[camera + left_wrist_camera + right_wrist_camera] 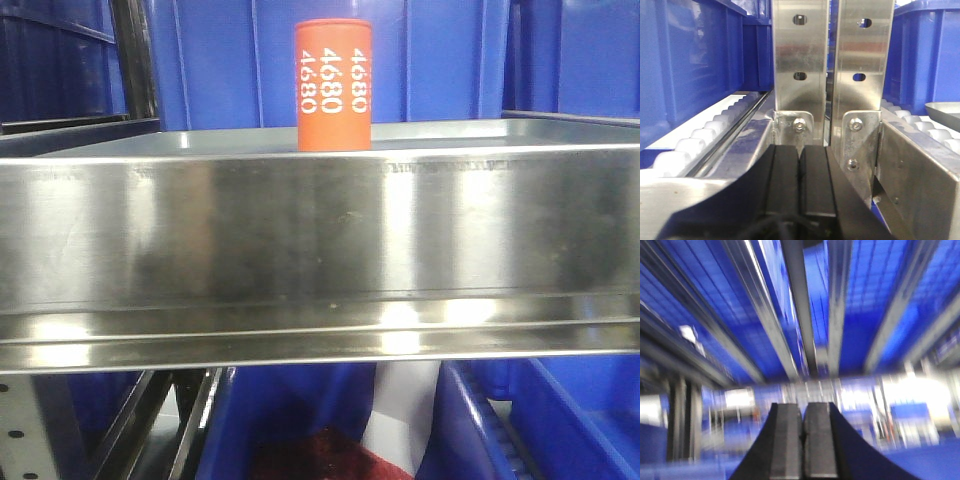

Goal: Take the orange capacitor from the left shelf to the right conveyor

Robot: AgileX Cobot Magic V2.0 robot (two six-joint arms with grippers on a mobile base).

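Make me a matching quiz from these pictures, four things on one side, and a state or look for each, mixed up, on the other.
Things:
1. orange capacitor
2. left shelf
3. left gripper
4. right gripper

States:
A. shut, in a blurred view
B. upright, printed 4680
C. shut, facing two steel uprights
D. shiny reflective steel

Pairs: 1-B, 2-D, 3-C, 4-A.
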